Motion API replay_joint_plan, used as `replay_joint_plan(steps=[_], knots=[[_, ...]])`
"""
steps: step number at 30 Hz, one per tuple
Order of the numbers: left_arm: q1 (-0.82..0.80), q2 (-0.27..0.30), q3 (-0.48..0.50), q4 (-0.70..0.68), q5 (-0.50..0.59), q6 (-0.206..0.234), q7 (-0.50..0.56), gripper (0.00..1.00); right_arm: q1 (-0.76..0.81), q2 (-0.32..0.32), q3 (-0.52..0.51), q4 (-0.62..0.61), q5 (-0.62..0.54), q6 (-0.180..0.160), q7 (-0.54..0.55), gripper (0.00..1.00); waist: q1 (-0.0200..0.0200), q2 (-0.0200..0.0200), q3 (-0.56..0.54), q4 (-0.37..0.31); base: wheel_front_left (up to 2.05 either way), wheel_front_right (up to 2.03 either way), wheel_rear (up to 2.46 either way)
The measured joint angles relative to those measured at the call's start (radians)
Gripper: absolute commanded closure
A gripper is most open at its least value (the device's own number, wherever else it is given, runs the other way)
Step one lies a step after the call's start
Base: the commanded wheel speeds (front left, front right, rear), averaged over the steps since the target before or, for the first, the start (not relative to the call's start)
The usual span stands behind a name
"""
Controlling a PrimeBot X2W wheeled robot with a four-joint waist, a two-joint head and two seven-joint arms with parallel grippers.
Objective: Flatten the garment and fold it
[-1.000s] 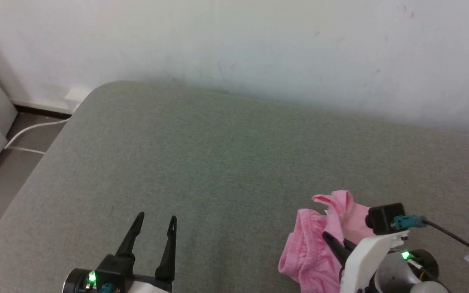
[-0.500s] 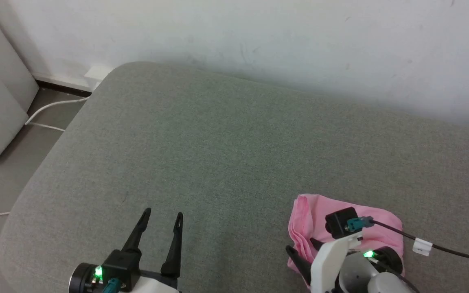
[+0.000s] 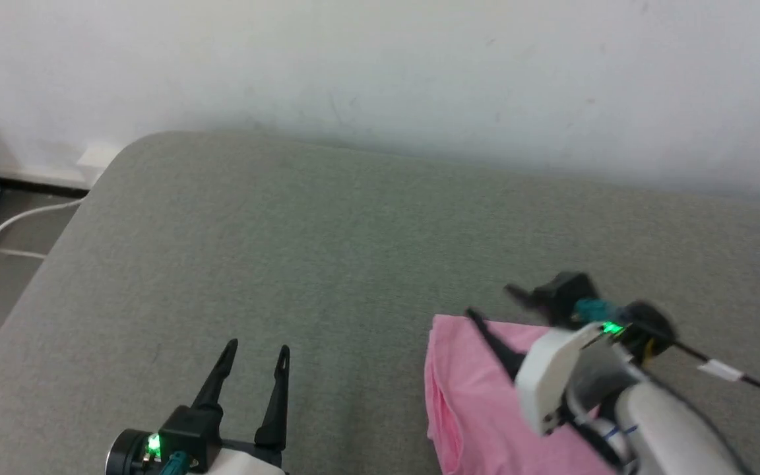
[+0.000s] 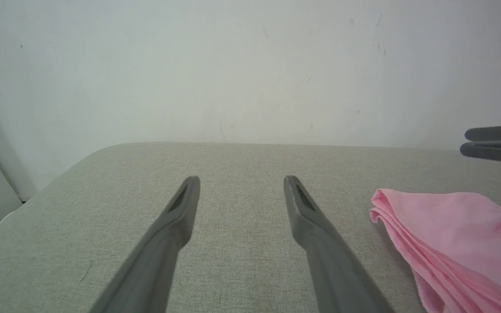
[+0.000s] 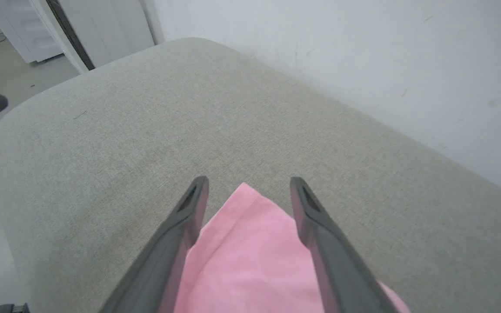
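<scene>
The garment (image 3: 469,402) is a light pink piece of thin fabric lying flat in layers on the grey cushion (image 3: 327,251) at the lower right. Its stacked edges face left, and its waistband and label are hidden. My right gripper (image 3: 489,301) hangs open over the garment's far left corner, not holding it. In the right wrist view the pink fabric (image 5: 250,256) lies under the gap of the right gripper (image 5: 249,180). My left gripper (image 3: 257,347) is open over bare cushion, left of the garment (image 4: 450,234), with the left gripper (image 4: 242,180) holding nothing.
A white wall (image 3: 380,72) rises directly behind the cushion. The cushion's rounded corner (image 3: 123,148) drops to the floor at the left, where a white cable (image 3: 17,221) runs. White cabinets (image 5: 81,26) stand beyond that corner.
The garment went from a crumpled bunch at my right gripper to a flat layered piece. The right gripper has lifted and moved toward the wall. The head camera shifted; the left gripper kept its pose.
</scene>
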Motion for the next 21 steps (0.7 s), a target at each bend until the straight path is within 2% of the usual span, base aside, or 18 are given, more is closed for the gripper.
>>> replay_joint_plan(steps=[6,11,16,21], knots=[[0.0,-0.001,0.009,-0.009,-0.011,0.0,0.0,0.0,-0.047,-0.124,-0.122,-0.068,-0.141,0.0,-0.093,0.0,0.0,0.0,-0.014,-0.072,0.0,0.0,0.0],[0.0,-0.004,0.019,-0.024,-0.034,0.0,0.0,0.0,-0.024,-0.162,-0.271,-0.104,-0.229,0.0,-0.214,0.0,-0.0001,0.0,-0.019,-0.123,0.0,0.0,0.0],[0.0,-0.007,0.028,-0.028,-0.044,0.0,0.0,0.0,0.089,-0.118,-0.419,-0.146,-0.244,0.0,-0.31,0.0,-0.0001,0.0001,-0.016,-0.158,0.0,0.0,0.0],[0.004,-0.008,0.036,-0.028,-0.044,-0.002,0.0,0.0,0.2,-0.04,-0.478,-0.213,-0.224,0.0,-0.402,0.0,0.0,0.0,-0.008,-0.176,0.0,0.0,0.0]])
